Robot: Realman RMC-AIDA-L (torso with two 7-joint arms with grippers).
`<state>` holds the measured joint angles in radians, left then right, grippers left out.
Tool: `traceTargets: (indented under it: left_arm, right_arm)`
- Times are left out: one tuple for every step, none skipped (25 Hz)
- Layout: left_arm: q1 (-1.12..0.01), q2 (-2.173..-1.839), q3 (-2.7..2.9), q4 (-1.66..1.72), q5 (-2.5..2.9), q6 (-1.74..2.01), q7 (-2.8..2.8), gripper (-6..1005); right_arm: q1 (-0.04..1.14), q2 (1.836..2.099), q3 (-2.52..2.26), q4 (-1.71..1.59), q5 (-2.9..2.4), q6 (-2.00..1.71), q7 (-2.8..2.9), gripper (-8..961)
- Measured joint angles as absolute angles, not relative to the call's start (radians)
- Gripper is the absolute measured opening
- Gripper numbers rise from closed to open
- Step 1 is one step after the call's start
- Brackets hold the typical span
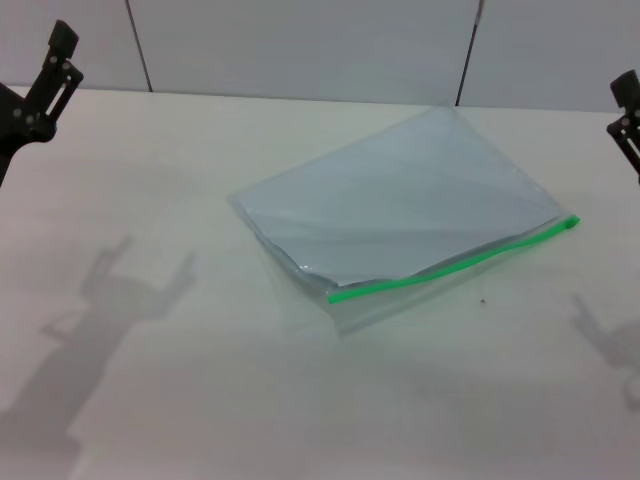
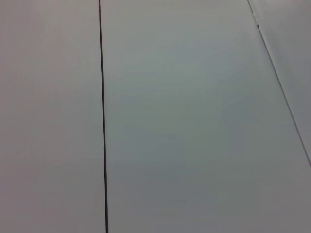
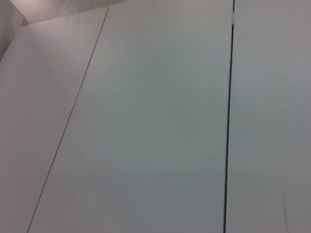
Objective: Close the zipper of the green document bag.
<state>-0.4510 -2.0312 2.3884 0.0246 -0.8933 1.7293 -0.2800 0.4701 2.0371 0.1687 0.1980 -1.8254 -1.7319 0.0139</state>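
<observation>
The green document bag (image 1: 400, 205) lies flat on the white table (image 1: 180, 400), a little right of centre and turned at an angle. It is a translucent blue-grey pouch. The zipper (image 1: 450, 264) is a bright green strip along the bag's near right edge, and its far right end (image 1: 571, 223) looks slightly thicker. My left gripper (image 1: 55, 70) is raised at the far left edge, well away from the bag; its forked shadow (image 1: 140, 275) on the table shows the fingers apart. At the far right edge my right gripper (image 1: 625, 110) is also raised, cut off by the frame. Neither wrist view shows the bag.
Pale wall panels with dark seams (image 1: 140, 45) stand behind the table, and both wrist views show only such panels (image 2: 194, 121) (image 3: 160, 126). A tiny dark speck (image 1: 483, 300) lies on the table just in front of the zipper.
</observation>
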Motion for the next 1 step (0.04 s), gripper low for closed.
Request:
traceTargets:
  left_arm:
    - [-0.451, -2.031, 2.388, 0.025, -0.893, 1.729, -0.280, 865]
  right_arm:
    - [0.470, 2.037, 0.169, 0.198, -1.825, -1.732, 0.014, 886]
